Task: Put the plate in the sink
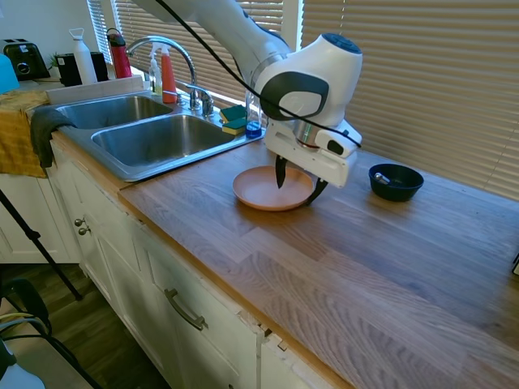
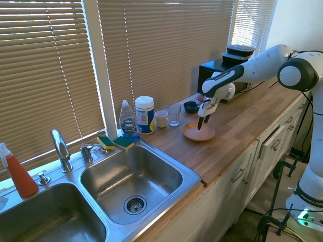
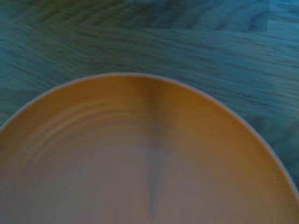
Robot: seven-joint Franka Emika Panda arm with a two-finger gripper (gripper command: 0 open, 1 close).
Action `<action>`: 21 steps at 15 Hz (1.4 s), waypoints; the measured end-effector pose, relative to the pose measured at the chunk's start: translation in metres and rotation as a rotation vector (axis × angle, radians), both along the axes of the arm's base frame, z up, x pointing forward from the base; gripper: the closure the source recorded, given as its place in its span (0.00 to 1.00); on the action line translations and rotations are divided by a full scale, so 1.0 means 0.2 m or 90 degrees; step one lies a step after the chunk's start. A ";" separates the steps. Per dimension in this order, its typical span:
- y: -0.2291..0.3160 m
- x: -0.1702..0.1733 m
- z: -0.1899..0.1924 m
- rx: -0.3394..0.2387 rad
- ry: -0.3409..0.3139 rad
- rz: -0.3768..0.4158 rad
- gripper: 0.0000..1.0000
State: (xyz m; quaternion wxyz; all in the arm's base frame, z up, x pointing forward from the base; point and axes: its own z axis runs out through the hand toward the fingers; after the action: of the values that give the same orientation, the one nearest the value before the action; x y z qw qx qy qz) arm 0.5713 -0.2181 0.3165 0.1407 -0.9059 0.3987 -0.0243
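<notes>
First exterior view puts the plate (image 1: pixel 272 188) flat on the counter (image 1: pixel 340 259), near the sink (image 1: pixel 154 139) but not in it, so the grasp is the step in hand. The gripper (image 1: pixel 298 183) is low over the plate's far rim, its jaws spread, one finger inside the rim and one outside. Next comes closing on that rim, then lifting toward the sink.

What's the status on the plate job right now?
Gripper open, straddling the far rim of the plate. Plate flat on the counter, not lifted. Sink basin nearest it looks empty.
</notes>
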 end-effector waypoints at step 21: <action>0.04 0.10 -0.05 0.100 0.049 0.005 1.00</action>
State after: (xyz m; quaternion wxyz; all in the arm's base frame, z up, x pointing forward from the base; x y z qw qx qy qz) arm 0.5904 -0.2097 0.3073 0.1959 -0.8938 0.4011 0.0424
